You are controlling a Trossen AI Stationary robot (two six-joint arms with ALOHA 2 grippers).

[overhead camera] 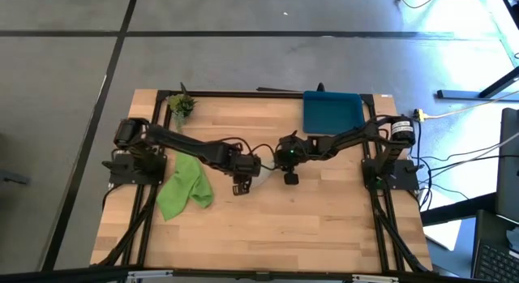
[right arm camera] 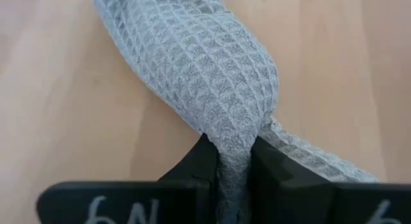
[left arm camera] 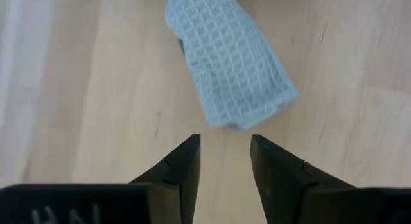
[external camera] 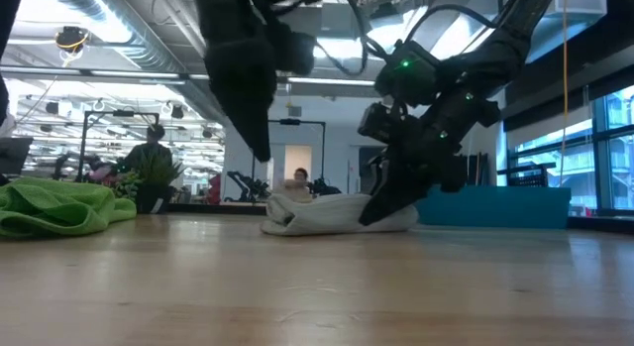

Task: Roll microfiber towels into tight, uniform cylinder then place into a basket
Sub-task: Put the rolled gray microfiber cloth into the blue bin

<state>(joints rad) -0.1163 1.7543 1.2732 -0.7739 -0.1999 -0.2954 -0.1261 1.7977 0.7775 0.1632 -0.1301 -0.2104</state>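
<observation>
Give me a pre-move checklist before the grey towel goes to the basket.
1. Right gripper shut on the grey towel: ok.
2. Left gripper open, off the towel: ok.
3. Towel rolled into a tight, even cylinder: not ok, it looks loose and twisted.
4. Basket at the table's far edge, nothing seen inside: ok.
5. Green towel rolled: not ok, it lies crumpled at the left.

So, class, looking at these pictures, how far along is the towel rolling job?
Done: nothing sits in the basket yet. In hand: the grey towel lies bunched mid-table, the right gripper shut on one end, the left gripper open just off the other. Left: the green towel lies crumpled and unrolled, and both need basketing.
</observation>
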